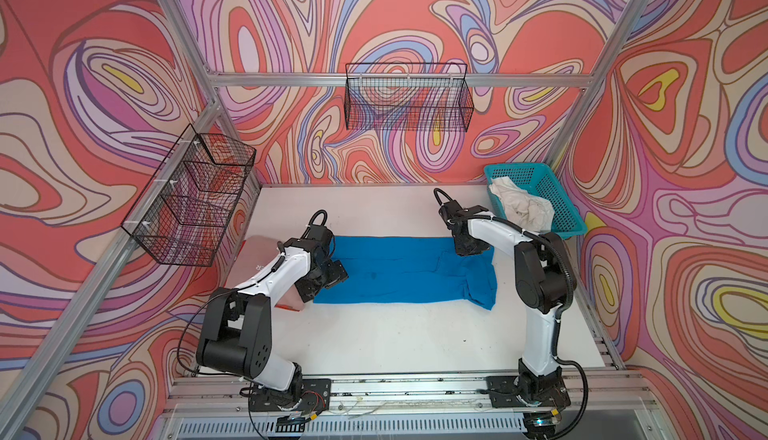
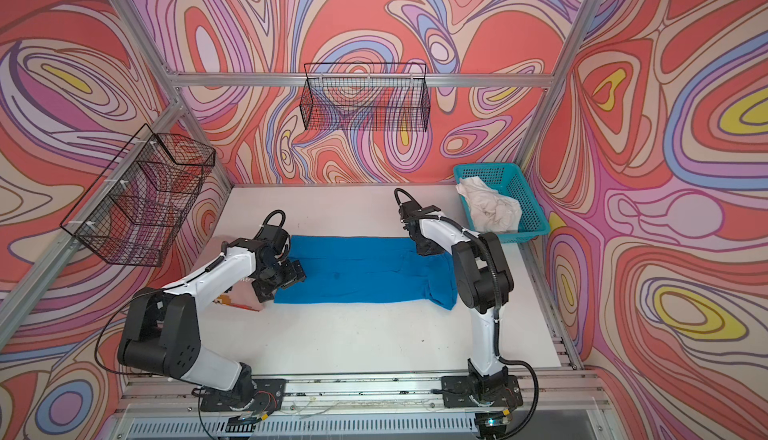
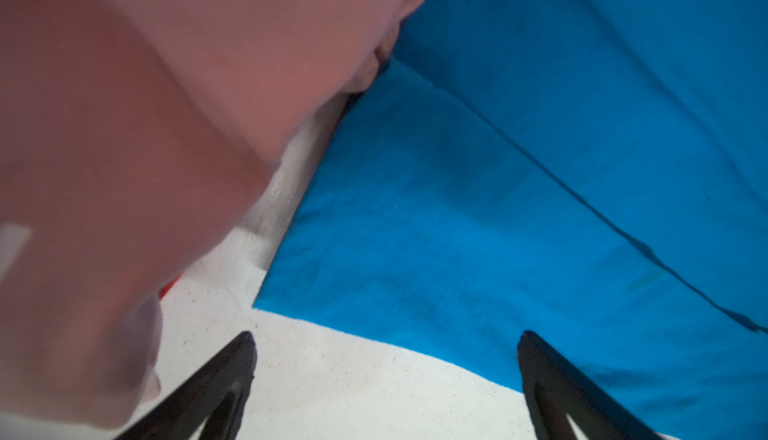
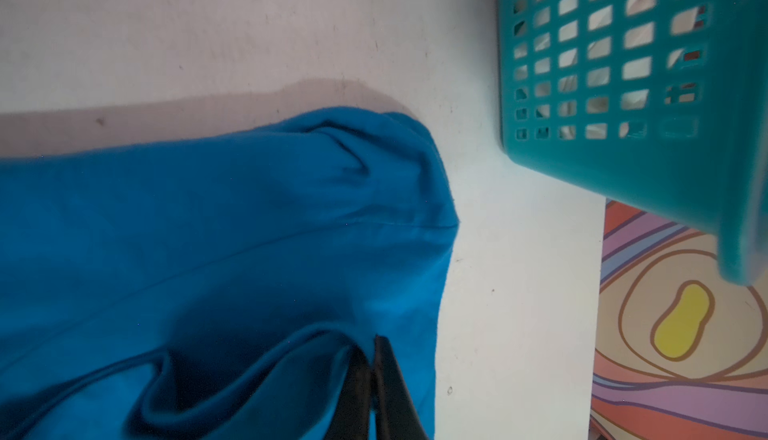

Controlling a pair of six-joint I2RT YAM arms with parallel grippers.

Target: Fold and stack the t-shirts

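Blue t-shirt point(image 1: 399, 269) lies flat across the middle of the tabletop point(image 1: 374, 334), limp and light, likely to sag unless taken by its corners. Right gripper point(image 4: 374, 344) is pinched on a fold at its right end; left gripper point(image 3: 386, 336) stands wide open by its near-left corner.

I see a teal basket point(image 1: 555, 193) at the white table's point(image 1: 374, 334) far right corner, and two wire baskets point(image 1: 409, 101) point(image 1: 191, 197) hanging on swirl-patterned walls point(image 1: 415, 14).
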